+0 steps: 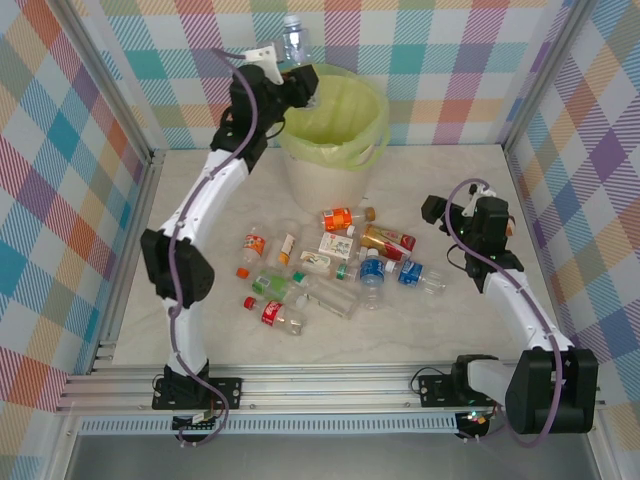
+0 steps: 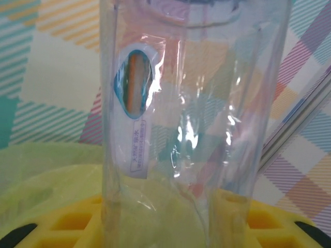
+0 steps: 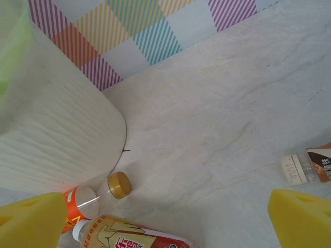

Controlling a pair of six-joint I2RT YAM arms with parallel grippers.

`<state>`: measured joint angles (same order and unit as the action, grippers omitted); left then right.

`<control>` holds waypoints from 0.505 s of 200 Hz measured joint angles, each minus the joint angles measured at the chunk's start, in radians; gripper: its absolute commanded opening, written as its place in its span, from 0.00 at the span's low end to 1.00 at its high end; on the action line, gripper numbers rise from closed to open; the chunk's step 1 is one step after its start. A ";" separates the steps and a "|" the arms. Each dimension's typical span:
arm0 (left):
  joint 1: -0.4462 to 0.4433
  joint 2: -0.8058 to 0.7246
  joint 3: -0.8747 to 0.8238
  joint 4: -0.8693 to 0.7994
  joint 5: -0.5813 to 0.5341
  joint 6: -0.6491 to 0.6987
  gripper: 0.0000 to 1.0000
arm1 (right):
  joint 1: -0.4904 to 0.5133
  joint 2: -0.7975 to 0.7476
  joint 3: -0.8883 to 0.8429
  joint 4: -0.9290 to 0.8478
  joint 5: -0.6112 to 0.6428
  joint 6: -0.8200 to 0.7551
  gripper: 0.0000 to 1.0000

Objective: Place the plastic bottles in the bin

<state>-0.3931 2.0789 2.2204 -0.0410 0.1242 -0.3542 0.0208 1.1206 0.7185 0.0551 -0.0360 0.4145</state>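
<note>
My left gripper point(image 1: 303, 86) is raised at the bin's far left rim, shut on a clear plastic bottle point(image 1: 292, 42) that sticks up above it. In the left wrist view this bottle point(image 2: 191, 103) stands between the yellow pads point(image 2: 72, 223), with the bin's yellow-green bag point(image 2: 41, 175) behind it. The bin point(image 1: 335, 135) is a white bucket at the back centre. Several bottles lie on the table in front of it, among them an orange-labelled one point(image 1: 342, 218) and a red-and-yellow one point(image 1: 388, 238). My right gripper point(image 1: 432, 210) hangs open over bare table point(image 3: 165, 222), right of these two bottles point(image 3: 98, 194).
The bin's white wall point(image 3: 51, 134) rises at the left of the right wrist view. A brown-labelled bottle point(image 3: 307, 165) lies at that view's right edge. Checked walls close the table at the back and sides. Blue-labelled bottles point(image 1: 372, 268) and a red one point(image 1: 270, 312) lie nearer the front.
</note>
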 measured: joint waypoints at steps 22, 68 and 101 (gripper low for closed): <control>-0.032 0.172 0.263 -0.195 -0.038 0.034 0.49 | 0.000 -0.007 0.026 -0.054 0.001 -0.001 1.00; -0.085 0.491 0.855 -0.591 -0.100 0.117 0.68 | 0.000 -0.007 0.061 -0.148 0.008 -0.004 1.00; -0.092 0.499 0.868 -0.713 -0.127 0.164 1.00 | 0.000 0.002 0.068 -0.190 0.019 -0.004 1.00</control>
<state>-0.4850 2.5778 3.0882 -0.7540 -0.0032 -0.1905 0.0208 1.1225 0.7864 -0.1352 -0.0166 0.4103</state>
